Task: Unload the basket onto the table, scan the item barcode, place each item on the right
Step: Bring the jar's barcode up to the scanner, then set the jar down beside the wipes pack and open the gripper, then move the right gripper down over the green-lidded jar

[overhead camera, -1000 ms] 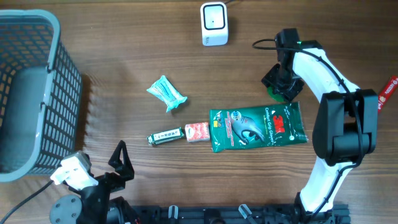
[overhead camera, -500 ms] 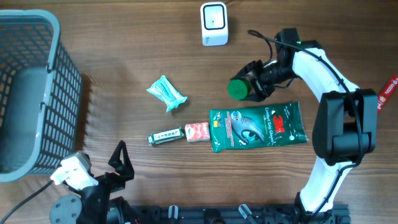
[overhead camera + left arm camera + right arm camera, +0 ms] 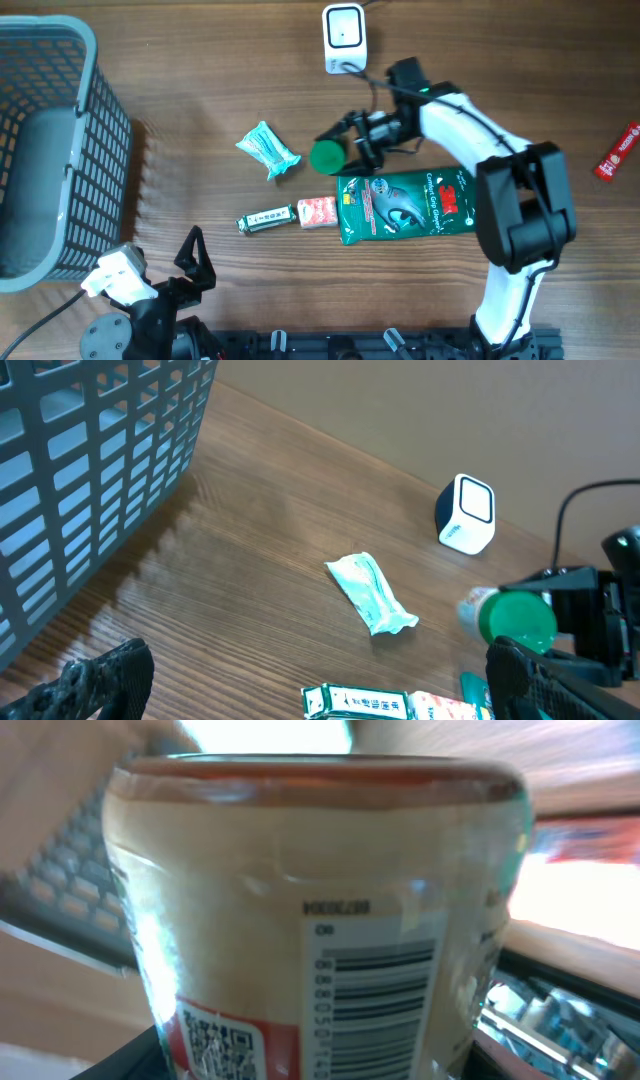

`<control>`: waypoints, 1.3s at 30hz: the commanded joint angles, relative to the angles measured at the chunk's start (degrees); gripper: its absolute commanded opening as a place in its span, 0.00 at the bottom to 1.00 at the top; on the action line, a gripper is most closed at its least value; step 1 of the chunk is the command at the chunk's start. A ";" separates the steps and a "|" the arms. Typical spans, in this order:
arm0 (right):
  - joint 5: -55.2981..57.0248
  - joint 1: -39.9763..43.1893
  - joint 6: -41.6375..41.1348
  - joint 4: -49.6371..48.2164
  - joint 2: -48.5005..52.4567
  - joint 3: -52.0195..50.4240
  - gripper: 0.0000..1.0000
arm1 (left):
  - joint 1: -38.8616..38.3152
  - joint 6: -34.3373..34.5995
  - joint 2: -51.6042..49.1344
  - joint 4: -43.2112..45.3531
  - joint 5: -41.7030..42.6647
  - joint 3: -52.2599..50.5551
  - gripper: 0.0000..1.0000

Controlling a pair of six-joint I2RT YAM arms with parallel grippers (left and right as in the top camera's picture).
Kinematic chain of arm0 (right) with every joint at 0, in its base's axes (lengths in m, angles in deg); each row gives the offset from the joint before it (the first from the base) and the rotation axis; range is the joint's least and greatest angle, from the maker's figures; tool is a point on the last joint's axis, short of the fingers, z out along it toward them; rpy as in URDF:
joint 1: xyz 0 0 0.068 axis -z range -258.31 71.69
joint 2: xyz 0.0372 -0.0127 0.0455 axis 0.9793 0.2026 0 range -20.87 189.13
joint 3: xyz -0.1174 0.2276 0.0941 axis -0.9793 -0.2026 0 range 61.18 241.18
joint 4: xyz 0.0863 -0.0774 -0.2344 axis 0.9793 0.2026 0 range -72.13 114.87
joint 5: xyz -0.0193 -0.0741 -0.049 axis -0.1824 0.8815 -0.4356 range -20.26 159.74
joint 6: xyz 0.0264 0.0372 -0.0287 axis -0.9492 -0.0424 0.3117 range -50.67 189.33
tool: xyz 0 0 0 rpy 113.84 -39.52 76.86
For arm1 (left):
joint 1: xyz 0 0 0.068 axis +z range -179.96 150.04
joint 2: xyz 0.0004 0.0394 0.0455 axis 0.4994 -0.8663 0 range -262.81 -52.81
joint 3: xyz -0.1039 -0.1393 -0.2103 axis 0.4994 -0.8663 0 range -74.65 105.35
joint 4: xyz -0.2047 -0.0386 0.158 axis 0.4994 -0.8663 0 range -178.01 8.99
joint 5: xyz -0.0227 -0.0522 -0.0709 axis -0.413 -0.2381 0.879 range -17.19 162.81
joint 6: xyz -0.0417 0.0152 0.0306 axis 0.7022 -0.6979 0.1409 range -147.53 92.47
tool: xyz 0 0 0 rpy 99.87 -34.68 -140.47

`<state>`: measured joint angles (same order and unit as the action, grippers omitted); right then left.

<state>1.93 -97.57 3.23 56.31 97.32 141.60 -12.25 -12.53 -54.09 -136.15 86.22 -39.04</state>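
Wood table (image 3: 200,90), overhead: right gripper (image 3: 358,143) is clamped on jar (image 3: 327,157), held tilted, lid up, between scanner (image 3: 345,38) and green pack (image 3: 415,205), apart from both. At the near edge, left gripper (image 3: 195,258) has its jaws wide apart, nothing in them. Far left: basket (image 3: 60,60).
Left wrist: jar's green lid (image 3: 520,618) faces camera, right of teal pouch (image 3: 372,593); scanner behind.
Right wrist: jar fills frame, barcode (image 3: 375,1005) toward lens, slightly blurred.
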 commanded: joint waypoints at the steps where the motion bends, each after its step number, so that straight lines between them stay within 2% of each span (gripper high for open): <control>1: -7.32 -0.76 -7.02 -5.66 1.88 -0.26 0.64 | -0.35 0.48 0.04 0.15 0.04 -0.15 1.00; 9: -14.91 0.20 -7.98 -6.16 11.10 -0.26 0.58 | -0.35 0.48 0.04 0.15 0.04 -0.15 1.00; 10: -16.15 0.57 -9.03 -6.16 11.47 -0.26 0.66 | -0.35 0.48 0.04 0.15 0.04 -0.15 1.00; 13: -17.70 1.64 -11.21 -6.19 11.47 -0.26 0.80 | -0.35 0.48 0.04 0.15 0.04 -0.15 1.00; 14: -17.79 1.90 -12.09 -6.19 11.47 -0.26 1.00 | -0.35 0.48 0.04 0.15 0.04 -0.15 1.00; 20: -17.31 3.63 -13.55 -6.62 11.45 0.11 1.00 | -0.35 0.46 0.04 0.15 0.04 -0.15 1.00; 23: -10.95 4.94 -12.81 -10.75 11.17 1.44 1.00 | -0.35 0.48 0.04 0.15 0.04 -0.15 1.00; 25: -8.31 6.71 -9.49 -11.89 9.81 3.91 1.00 | -0.35 0.48 0.04 0.15 0.04 -0.15 1.00; 28: -6.95 8.55 -4.44 -11.85 4.74 6.86 1.00 | -0.35 0.48 0.04 0.15 0.04 -0.15 1.00; 33: -0.87 8.24 0.44 -11.93 -10.82 7.13 1.00 | -0.35 0.48 0.04 0.15 0.04 -0.15 1.00; 34: 1.36 7.80 3.78 -12.48 -13.60 7.13 1.00 | -0.35 0.48 0.04 0.15 0.04 -0.15 1.00; 36: 8.85 5.42 25.38 -12.81 -19.21 7.13 0.99 | -0.35 0.48 0.04 0.15 0.04 -0.15 1.00; 37: 19.96 2.49 39.06 -6.95 -22.25 7.13 1.00 | -0.35 0.48 0.04 0.15 0.04 -0.15 1.00; 39: 45.55 -2.38 46.49 0.55 -23.71 7.13 1.00 | -0.35 0.48 0.04 0.15 0.04 -0.15 1.00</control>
<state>13.32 -93.55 25.17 50.12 75.53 149.14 -12.25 -12.53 -54.09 -136.08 86.22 -39.04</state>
